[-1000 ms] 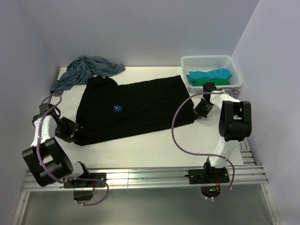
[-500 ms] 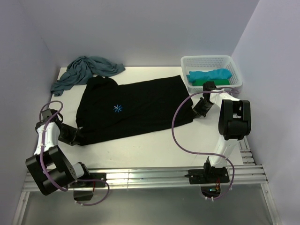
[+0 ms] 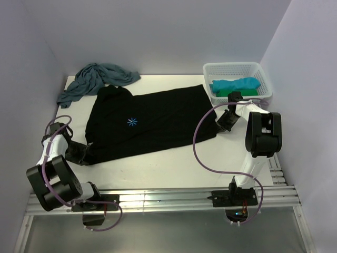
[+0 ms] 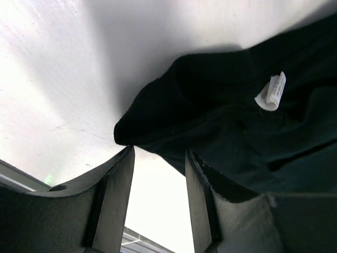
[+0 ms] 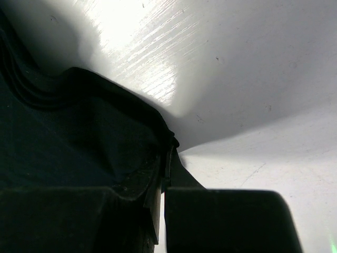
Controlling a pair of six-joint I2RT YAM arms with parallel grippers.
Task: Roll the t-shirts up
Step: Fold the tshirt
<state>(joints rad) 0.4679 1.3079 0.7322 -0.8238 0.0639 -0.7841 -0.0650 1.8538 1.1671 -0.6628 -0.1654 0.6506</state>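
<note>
A white desk (image 3: 174, 158) stands between pale lilac walls. The black t-shirt (image 3: 152, 118) lies spread across the desk's middle. The dusty-blue t-shirt (image 3: 95, 79) is crumpled at the far left corner. At the far right corner, a white basket (image 3: 231, 68) holds the turquoise t-shirt (image 3: 234, 84) and the green t-shirt (image 3: 231, 93).

The left gripper (image 4: 158, 153) sits low at the black t-shirt's near left corner, jaws parted and gripping nothing. The right gripper (image 5: 167, 158) is clamped on its right edge.

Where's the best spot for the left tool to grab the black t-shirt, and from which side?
Probably its near-left corner, coming low from the left. That corner of the black t-shirt bunches into a point right ahead of the left tool's open jaws.
</note>
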